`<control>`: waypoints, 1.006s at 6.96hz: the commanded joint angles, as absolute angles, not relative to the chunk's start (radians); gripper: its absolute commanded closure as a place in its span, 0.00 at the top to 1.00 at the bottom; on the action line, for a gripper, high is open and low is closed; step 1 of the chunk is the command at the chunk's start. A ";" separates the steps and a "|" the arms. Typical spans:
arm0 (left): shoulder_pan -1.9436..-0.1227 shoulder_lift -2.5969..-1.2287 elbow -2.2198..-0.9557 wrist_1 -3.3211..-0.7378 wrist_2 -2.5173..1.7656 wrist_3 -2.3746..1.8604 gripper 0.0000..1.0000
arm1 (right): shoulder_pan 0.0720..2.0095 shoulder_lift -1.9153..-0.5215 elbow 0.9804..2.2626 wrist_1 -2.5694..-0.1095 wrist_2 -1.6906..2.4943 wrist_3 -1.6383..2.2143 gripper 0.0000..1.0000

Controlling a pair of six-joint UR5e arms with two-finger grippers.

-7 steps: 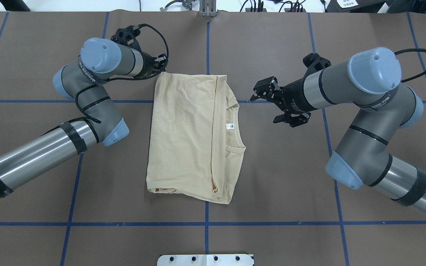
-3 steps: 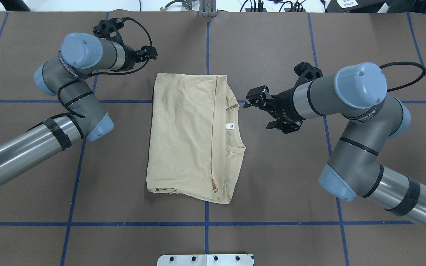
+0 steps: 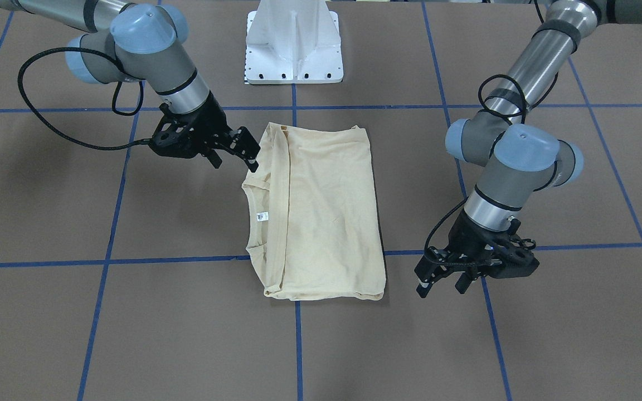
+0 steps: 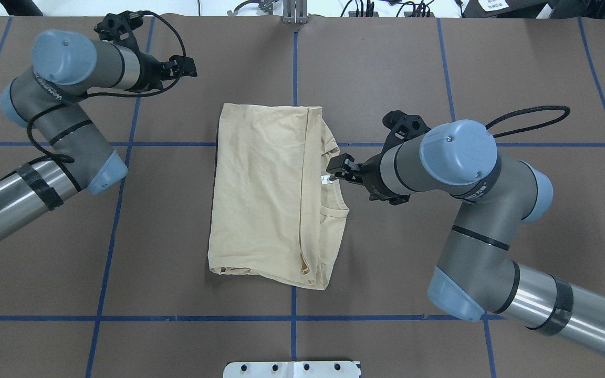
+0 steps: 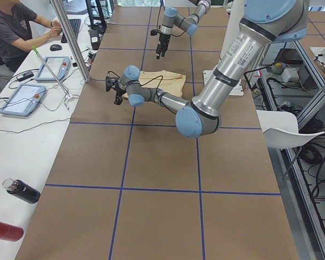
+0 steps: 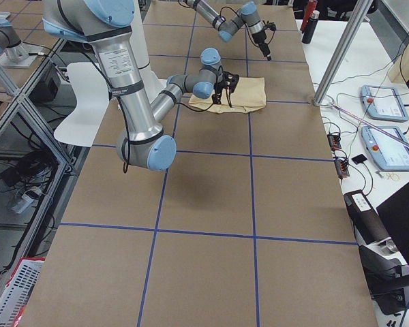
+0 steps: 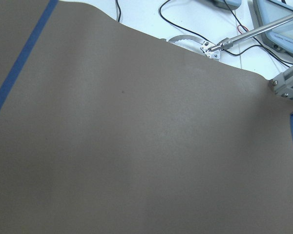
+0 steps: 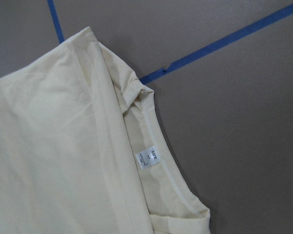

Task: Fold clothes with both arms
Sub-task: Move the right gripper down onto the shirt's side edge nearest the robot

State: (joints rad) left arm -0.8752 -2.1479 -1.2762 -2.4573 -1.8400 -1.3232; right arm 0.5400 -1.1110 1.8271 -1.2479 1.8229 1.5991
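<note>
Folded shirt (image 4: 266, 199) lies flat at the centre of the table (image 4: 439, 79). The left gripper (image 3: 441, 285), jaws apart and empty, has withdrawn toward the far left corner. The right gripper (image 4: 335, 171), jaws apart, has advanced to the collar edge, probably to start the next fold.

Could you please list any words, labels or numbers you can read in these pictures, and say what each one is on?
Nothing here reads with confidence.
neck label on the T-shirt: small dark print, too blurred to read.
Wrist lettering on the left arm: too blurred to read.
Elbow lettering on the right arm: too blurred to read.
</note>
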 commanded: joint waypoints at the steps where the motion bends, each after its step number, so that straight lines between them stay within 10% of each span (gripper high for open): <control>1: -0.908 -2.073 -1.397 -2.439 -1.917 -1.299 1.00 | 0.465 -1.036 1.818 -1.403 1.755 1.391 1.00; 7: -0.910 -2.022 -1.488 -2.390 -1.916 -1.292 1.00 | 0.281 -0.939 1.764 -1.658 1.574 1.197 0.99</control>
State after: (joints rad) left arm -0.9096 -2.0240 -1.4908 -2.3901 -1.9171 -1.2904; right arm 0.3172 -0.9425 1.7728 -1.6410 1.6161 1.2003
